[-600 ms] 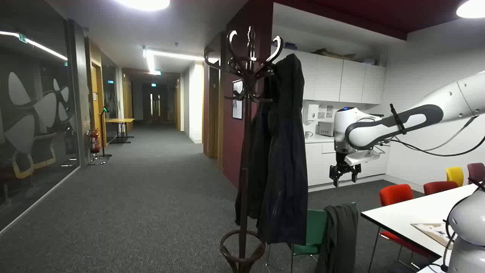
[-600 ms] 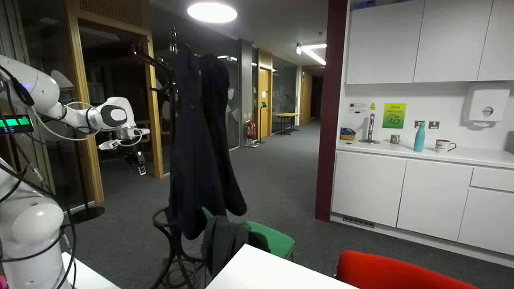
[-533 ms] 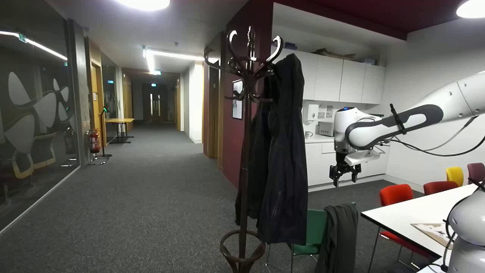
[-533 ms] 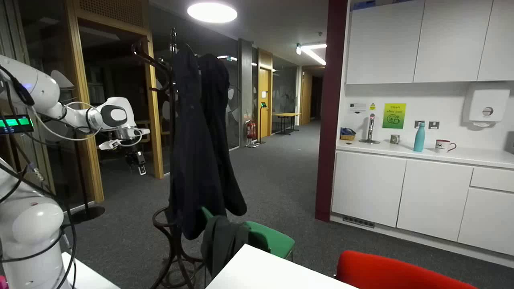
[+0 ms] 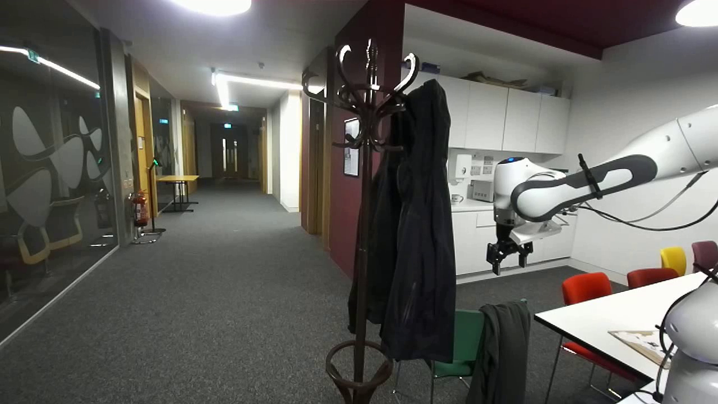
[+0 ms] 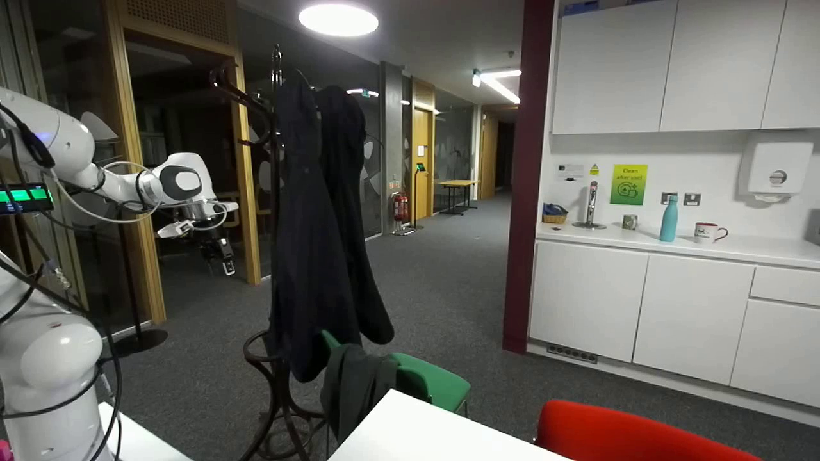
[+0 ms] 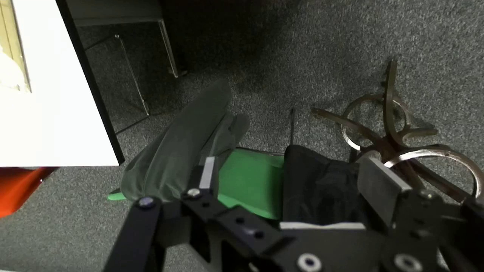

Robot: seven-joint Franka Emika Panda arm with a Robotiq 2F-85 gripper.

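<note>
Gripper [image 5: 510, 264] hangs with fingers spread, higher than the green chair [image 7: 251, 177], which stands just off one corner of the tabletop [image 7: 56, 121].

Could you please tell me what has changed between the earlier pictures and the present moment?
The open black two-finger gripper moved slightly upward. Nothing was taken hold of or let go. The long dark coats, the dark brown curved coat stand, the green chair, the dark grey garment over its back and the white table stayed as they were.
</note>
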